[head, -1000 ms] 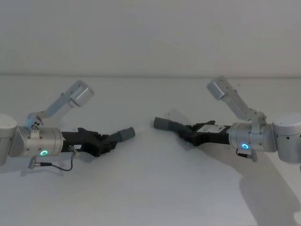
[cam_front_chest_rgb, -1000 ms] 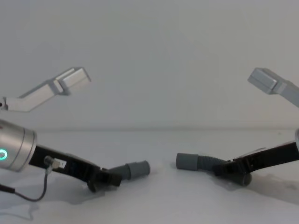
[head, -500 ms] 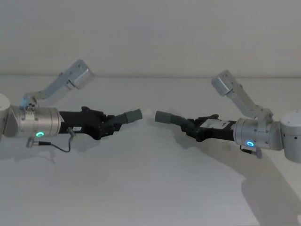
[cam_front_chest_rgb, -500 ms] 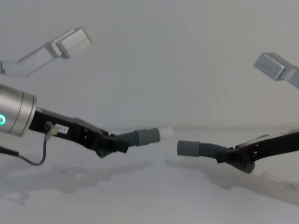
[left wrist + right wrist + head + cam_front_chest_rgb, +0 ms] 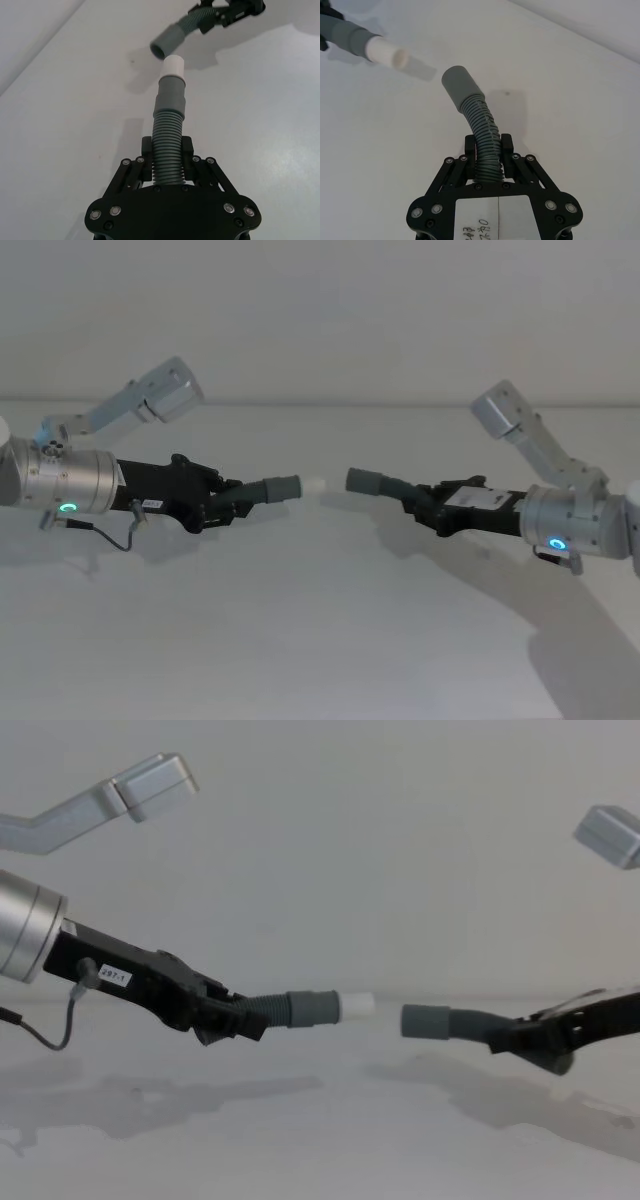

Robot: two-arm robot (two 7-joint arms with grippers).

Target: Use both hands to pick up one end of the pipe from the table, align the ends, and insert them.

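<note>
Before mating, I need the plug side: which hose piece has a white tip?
The left gripper's hose piece: white tip on its cuff; the right gripper's cuff is plain grey.

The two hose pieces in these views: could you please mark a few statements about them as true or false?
1. The left hand holds the left hose piece, which ends in a white tip. True.
2. The white tip sits inside the cuff of the right hose piece. False: a gap separates tip and cuff.
3. Both hose pieces lie on the table. False: both are held clear above it.
4. The right hand grips the right hose piece by its ribbed part. True.
</note>
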